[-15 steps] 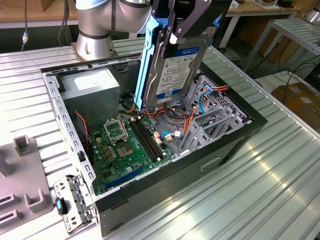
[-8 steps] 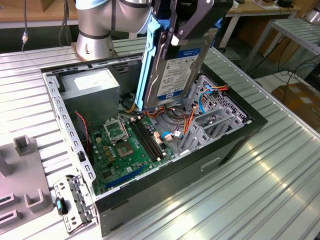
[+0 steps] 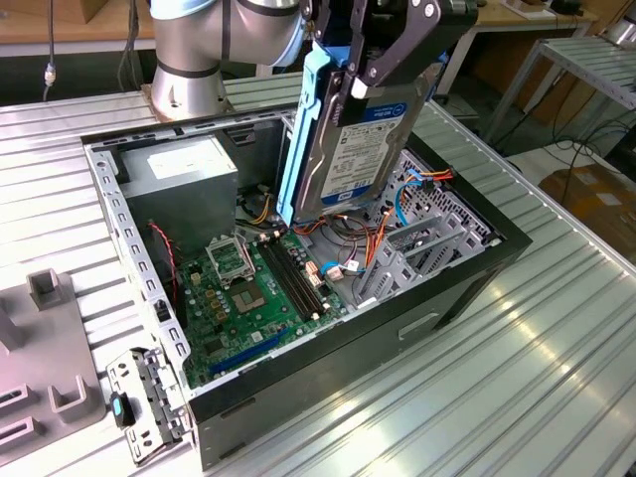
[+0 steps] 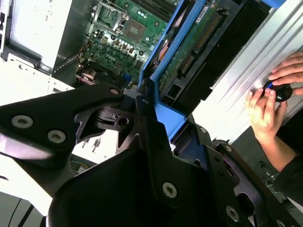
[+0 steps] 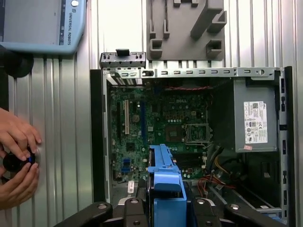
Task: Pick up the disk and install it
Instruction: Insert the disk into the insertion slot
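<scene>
The disk (image 3: 363,139) was held on edge, clenched near its upper end in the gripper (image 3: 348,81). It hung above the open computer case (image 3: 467,278), over the motherboard (image 3: 248,288) and beside the grey drive cage (image 3: 437,224). The step in hand was judged to be the carrying of the disk to its bay. It would be done well if the blue carrier rails were squared to the cage, the loose orange and blue cables (image 3: 383,243) were avoided, and any descent was made slowly, with the grasp not slackened.
</scene>
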Available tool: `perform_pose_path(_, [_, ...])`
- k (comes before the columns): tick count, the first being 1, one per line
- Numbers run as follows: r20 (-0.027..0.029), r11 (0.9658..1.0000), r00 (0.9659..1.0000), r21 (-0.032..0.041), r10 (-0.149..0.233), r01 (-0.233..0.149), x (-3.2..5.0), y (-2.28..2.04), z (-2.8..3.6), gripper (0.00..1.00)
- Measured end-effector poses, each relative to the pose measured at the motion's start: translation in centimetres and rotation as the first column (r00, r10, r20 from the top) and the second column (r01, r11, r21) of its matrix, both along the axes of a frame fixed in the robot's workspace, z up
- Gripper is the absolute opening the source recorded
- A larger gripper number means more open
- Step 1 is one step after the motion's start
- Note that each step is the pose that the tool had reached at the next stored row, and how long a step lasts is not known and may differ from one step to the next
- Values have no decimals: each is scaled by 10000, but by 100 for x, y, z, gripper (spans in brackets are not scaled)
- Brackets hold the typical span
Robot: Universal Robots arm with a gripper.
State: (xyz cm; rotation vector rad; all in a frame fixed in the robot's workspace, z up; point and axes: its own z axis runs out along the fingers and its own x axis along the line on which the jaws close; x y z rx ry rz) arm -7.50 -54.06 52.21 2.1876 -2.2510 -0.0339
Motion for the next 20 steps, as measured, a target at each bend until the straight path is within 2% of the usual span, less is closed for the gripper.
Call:
perform_pose_path(2, [1,10000,10000,-12,0,0,55,-16,-16,37])
perform_pose_path(11, [1,10000,10000,-67,0,0,171,-55,-50,37])
perform_pose_path(20, [0,9999,10000,-123,0,0,253,-86,-67,37])
